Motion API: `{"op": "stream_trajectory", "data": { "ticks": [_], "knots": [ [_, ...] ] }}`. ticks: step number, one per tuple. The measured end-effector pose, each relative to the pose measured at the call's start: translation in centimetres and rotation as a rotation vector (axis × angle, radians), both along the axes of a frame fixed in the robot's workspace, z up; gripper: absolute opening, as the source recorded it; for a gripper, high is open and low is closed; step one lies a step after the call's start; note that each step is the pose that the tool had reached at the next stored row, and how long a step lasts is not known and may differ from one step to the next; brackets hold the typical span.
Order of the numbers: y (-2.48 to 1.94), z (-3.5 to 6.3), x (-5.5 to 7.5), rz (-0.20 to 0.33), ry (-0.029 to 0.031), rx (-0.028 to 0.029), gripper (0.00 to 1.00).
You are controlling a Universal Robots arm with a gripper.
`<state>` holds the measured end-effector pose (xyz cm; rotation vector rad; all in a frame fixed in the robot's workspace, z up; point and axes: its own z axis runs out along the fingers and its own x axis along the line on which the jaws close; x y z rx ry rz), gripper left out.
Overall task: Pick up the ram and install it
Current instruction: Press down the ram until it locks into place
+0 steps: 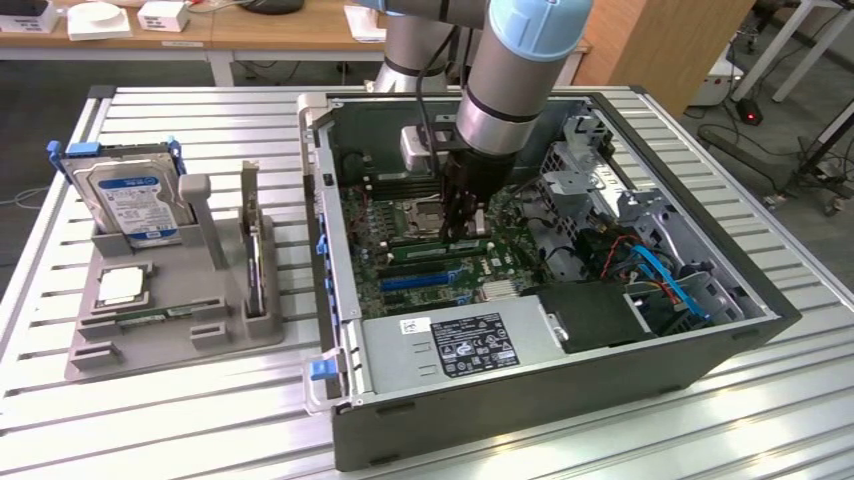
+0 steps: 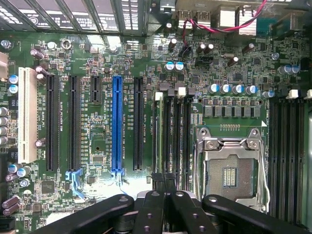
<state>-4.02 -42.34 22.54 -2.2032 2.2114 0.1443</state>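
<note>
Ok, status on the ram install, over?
End effector shut, low over memory slots beside processor socket. Held ram not confirmed. One ram upright in gray holder. No cables across slots.

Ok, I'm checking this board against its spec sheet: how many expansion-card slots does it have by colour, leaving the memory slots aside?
Black slots: 4 (three long, one short)
Blue slot: 1
White slot: 1
Total: 6
</note>
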Motion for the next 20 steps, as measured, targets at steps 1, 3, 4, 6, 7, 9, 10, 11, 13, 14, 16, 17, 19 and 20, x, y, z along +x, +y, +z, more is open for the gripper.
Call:
{"op": "stream_trajectory", "data": {
  "ticks": [1,3,4,6,7,9,10,11,13,14,16,17,19,20],
  "knots": [
    [0.0,0.0,0.0,0.0,0.0,0.0,0.09],
    [0.0,-0.04,0.0,0.0,-0.0001,0.0001,0.09],
    [0.0,-0.09,0.0,0.0,-0.0002,0.0001,0.09],
    [0.0,-0.1,0.0,0.0,-0.0001,-0.0002,0.09],
    [0.0,-0.1,0.0,0.0,-0.0001,-0.0001,0.09],
    [0.0,-0.12,0.0,0.0,-0.0002,0.0001,0.09],
    [0.0,-0.16,0.0,0.0,-0.0005,0.0002,0.09],
    [0.0,-0.21,0.0,0.0,-0.001,0.0,0.09],
    [0.0,-0.25,0.0,0.0,-0.0014,-0.0001,0.09],
    [-0.01,-0.25,0.0,0.0,-0.0013,-0.0002,0.09],
    [0.0,-0.26,0.0,0.0,-0.0014,0.0001,0.09],
    [0.0,-0.26,0.0,0.0,-0.0014,0.0001,0.09],
    [0.0,-0.31,0.0,0.0,-0.0015,0.0003,0.09],
    [0.0,-0.34,0.0,0.0,-0.0016,0.0002,0.09]
  ]
}}
